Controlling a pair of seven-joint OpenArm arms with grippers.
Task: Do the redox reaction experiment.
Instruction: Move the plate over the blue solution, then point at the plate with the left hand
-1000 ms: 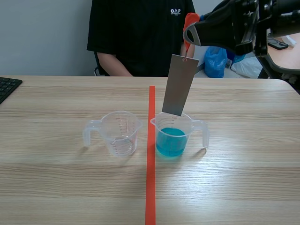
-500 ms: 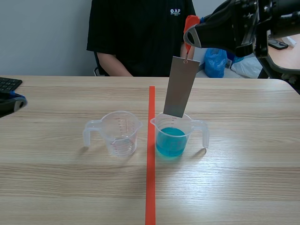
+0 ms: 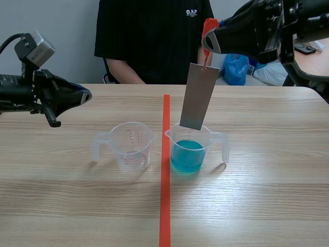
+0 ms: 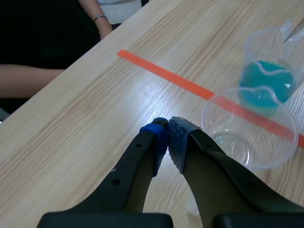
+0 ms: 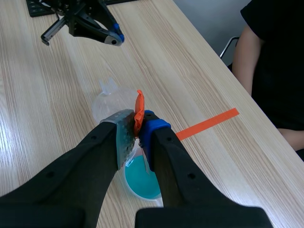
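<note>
- the left gripper [image 3: 81,96] has swung in from the side within the last second. it now hangs above the table [image 3: 267,195], back from the empty measuring cup [image 3: 132,146] and well apart from it, fingers pressed together on nothing.
- the right gripper [image 3: 207,40] hasn't budged. it's clamped on the orange-red tag [image 3: 208,23], and the grey metal strip [image 3: 198,95] dangles from that.
- the strip's lower end sits about level with the rim of the cup of blue liquid [image 3: 188,150], not down in the blue as far as i can see.
- i'd say the dip is still to come. the left arm looks to be arriving to help, perhaps to steady a cup.
</note>
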